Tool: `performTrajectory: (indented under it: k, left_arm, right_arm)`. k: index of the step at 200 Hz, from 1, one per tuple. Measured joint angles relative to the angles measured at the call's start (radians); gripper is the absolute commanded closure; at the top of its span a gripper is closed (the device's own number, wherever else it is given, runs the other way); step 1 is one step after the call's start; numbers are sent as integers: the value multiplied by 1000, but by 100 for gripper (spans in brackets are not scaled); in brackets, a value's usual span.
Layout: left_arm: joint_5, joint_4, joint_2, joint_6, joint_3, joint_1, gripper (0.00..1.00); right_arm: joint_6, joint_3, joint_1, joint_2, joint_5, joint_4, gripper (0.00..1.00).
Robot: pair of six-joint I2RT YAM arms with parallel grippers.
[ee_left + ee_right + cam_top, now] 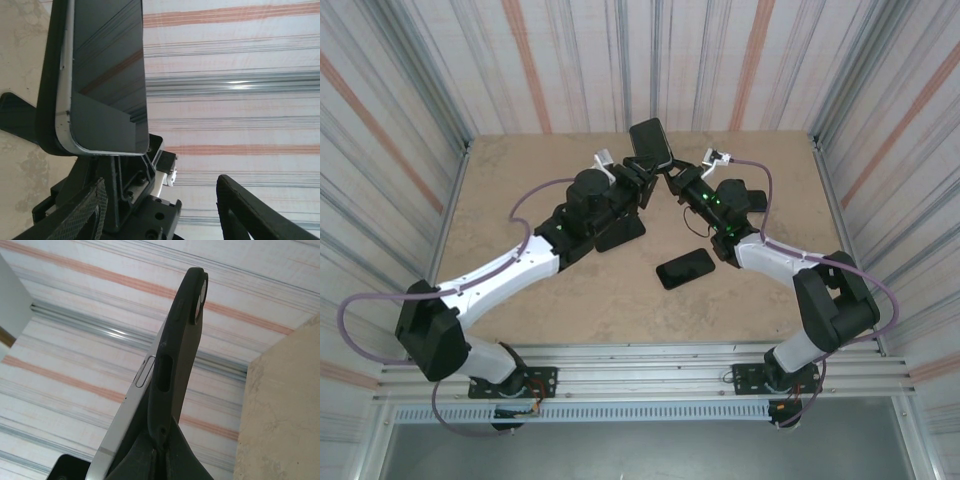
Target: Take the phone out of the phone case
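The beige table (520, 300) carries three flat black slabs (685, 268), possibly phones.

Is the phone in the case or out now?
Partly out. The phone shows its silver side and button outside the case wall; the two are not apart.

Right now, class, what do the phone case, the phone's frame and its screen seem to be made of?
Phone case: matt black, probably soft rubber or silicone; dull, with moulded cut-outs. Frame: silvery, likely metal, judging by its smooth sheen. Screen: glossy, likely glass; it mirrors the striped wall.
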Motion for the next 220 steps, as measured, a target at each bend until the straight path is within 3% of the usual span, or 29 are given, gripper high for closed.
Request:
performTrajectory:
  k: [220]
  left_arm:
    - [13,71,83,-90,2,19,43]
  right_arm:
    - [-27,-47,9,-2,48,37,100]
